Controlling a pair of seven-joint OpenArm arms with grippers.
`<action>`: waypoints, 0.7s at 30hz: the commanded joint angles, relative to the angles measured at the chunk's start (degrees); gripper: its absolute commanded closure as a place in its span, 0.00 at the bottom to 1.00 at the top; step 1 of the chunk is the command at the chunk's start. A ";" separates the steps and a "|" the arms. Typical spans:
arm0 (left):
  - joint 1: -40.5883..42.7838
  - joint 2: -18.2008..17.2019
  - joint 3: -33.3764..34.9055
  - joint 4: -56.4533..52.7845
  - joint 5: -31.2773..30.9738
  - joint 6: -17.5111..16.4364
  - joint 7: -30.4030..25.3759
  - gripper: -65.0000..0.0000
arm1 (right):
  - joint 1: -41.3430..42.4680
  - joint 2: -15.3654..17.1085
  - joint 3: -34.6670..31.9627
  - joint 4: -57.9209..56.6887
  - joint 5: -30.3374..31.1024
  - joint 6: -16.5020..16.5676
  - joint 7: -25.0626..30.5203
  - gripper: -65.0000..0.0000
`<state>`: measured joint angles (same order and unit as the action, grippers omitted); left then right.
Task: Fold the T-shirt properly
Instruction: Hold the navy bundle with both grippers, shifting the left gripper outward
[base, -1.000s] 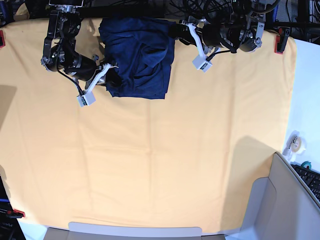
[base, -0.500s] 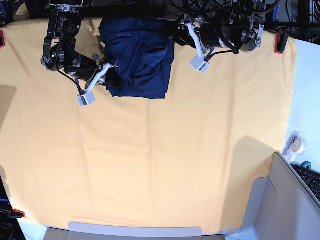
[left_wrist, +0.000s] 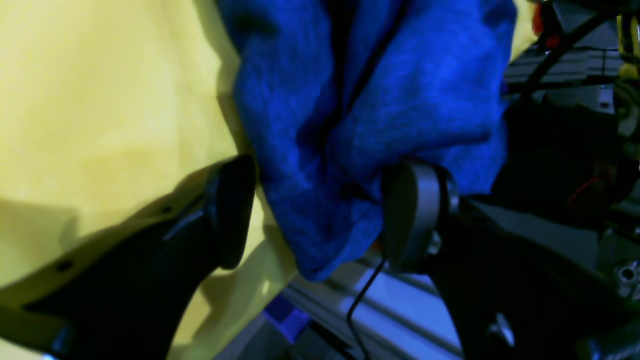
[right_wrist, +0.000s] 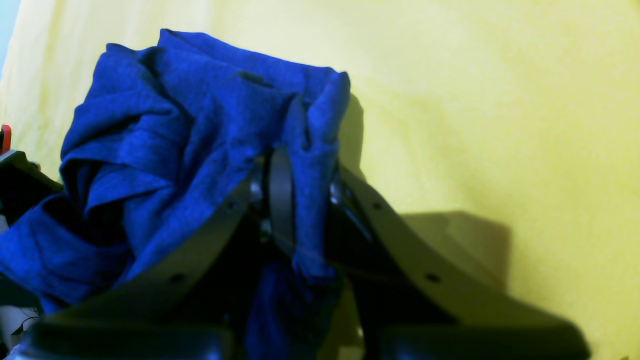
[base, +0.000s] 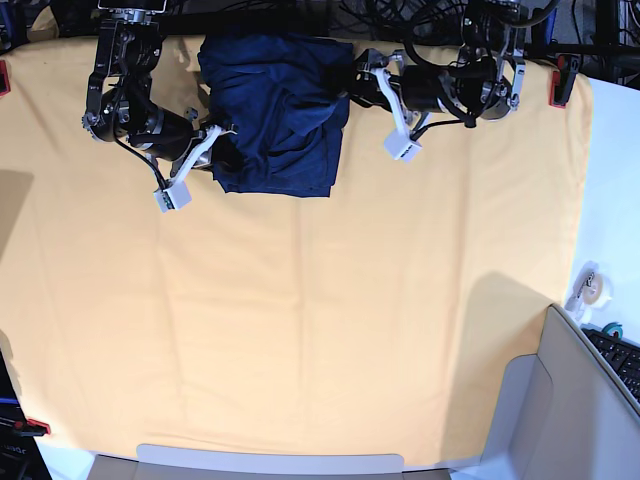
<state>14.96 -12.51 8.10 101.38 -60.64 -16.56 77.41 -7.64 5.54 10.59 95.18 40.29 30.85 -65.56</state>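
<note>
1. Lying bunched and creased at the far edge of the bench, the T-shirt (base: 275, 115) is a dark navy bundle on the yellow-orange table cloth (base: 320, 320), with one arm at each of its sides.
2. Its fabric is layered in loose, uneven folds, and no clear sleeve or hem can be picked out.
3. On the base view's left, the right gripper (right_wrist: 295, 200) has its jaws narrow, pinching a fold at the shirt's near corner.
4. On the base view's right, the left gripper (left_wrist: 320, 215) has its jaws wide apart; a hanging lobe of shirt sits between them, touching one jaw but not clamped.
5. The step in hand looks like taking hold of the shirt's two sides, with only one side secured.
6. The next move likely calls for the left jaws to close on the cloth between them, then both arms to lift and spread the shirt flat toward the open middle of the bench.
7. Nothing else lies near the shirt.
</note>
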 joint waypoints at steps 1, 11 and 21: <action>0.12 -0.19 -0.14 0.81 -1.38 0.25 0.62 0.39 | 0.21 0.39 0.09 0.87 -0.25 0.14 -0.51 1.00; 0.64 2.80 -0.05 0.81 -1.29 0.25 0.97 0.39 | 0.39 0.39 0.36 0.87 -0.25 0.14 -0.51 1.00; 1.43 2.97 -0.05 0.73 -0.94 0.07 0.62 0.57 | 0.56 0.39 0.44 0.87 -0.25 0.14 -0.24 1.00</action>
<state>16.32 -9.52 8.10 101.38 -60.38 -16.56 77.71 -7.60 5.52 10.76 95.18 40.29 30.85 -65.60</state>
